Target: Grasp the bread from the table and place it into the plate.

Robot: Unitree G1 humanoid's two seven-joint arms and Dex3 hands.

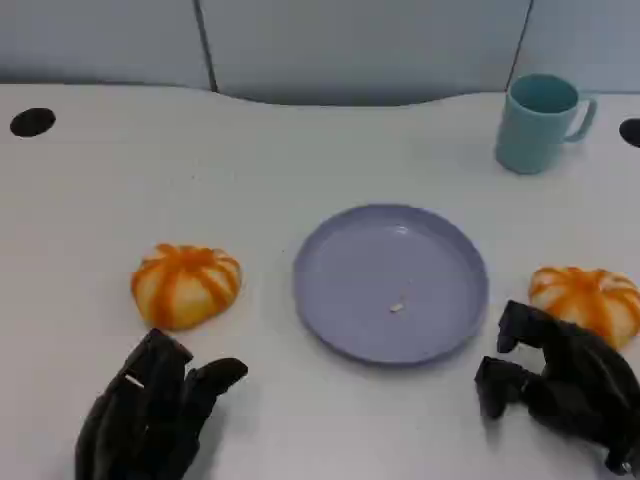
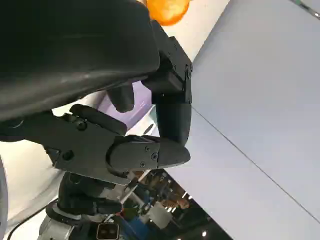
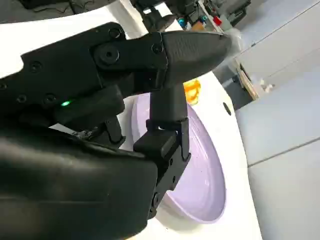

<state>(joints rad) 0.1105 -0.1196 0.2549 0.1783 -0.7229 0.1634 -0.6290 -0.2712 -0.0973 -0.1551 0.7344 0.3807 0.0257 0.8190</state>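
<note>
Two round orange-and-white striped breads lie on the white table, one (image 1: 186, 285) left of the plate (image 1: 390, 283), the other (image 1: 588, 300) right of it, both clear of its rim. The plate is lilac, shallow, upright, with a small pale crumb (image 1: 398, 306) inside.

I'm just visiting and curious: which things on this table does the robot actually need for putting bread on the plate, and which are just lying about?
Needed: bread on the left, bread on the right, purple plate.

Lying about: teal mug.
</note>
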